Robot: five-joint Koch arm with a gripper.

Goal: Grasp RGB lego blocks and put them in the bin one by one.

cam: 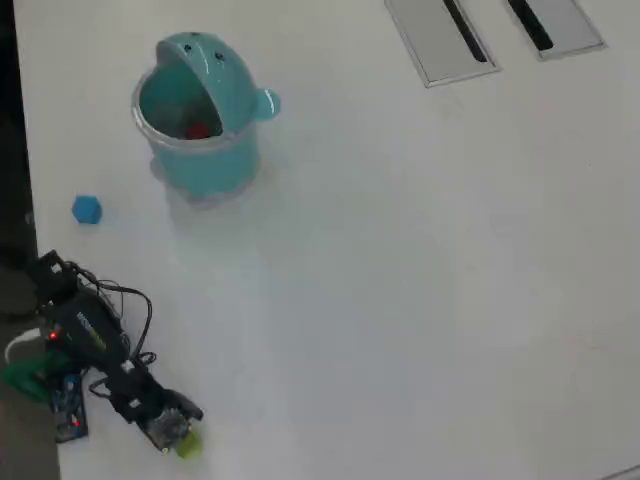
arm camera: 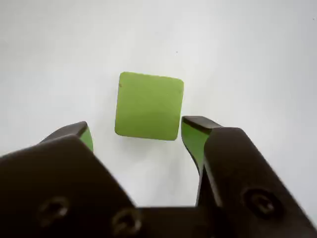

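The tool (arm camera: 136, 130) hangs with its two dark jaws spread apart, one on each side of the yellow-green block (arm camera: 149, 105), which lies flat on the white desk (arm camera: 257, 59). In the wrist view the jaw tips sit just beside the block's near corners without clearly touching it, so the block rests free between them. That stance suits a grasp: the gap is a little wider than the block, and the block's straight sides face the jaws, so closing should pinch it squarely.

Taking the bin (cam: 205, 160) as landmark in the overhead view, the yellow-green block (cam: 188, 447) lies well apart from it, straight toward the bottom edge of the picture, at the end of the arm (cam: 95, 340). The blue block (cam: 87, 209) sits near the bin, to its left and slightly lower, untouched on the desk. Something red (cam: 198, 130) shows inside the bin through its open mouth, most likely the red block already dropped in. The bin stands upright with its domed lid tipped back, which leaves the opening clear for drops from above.

By my reading, one block is done and the second is about to be gripped.
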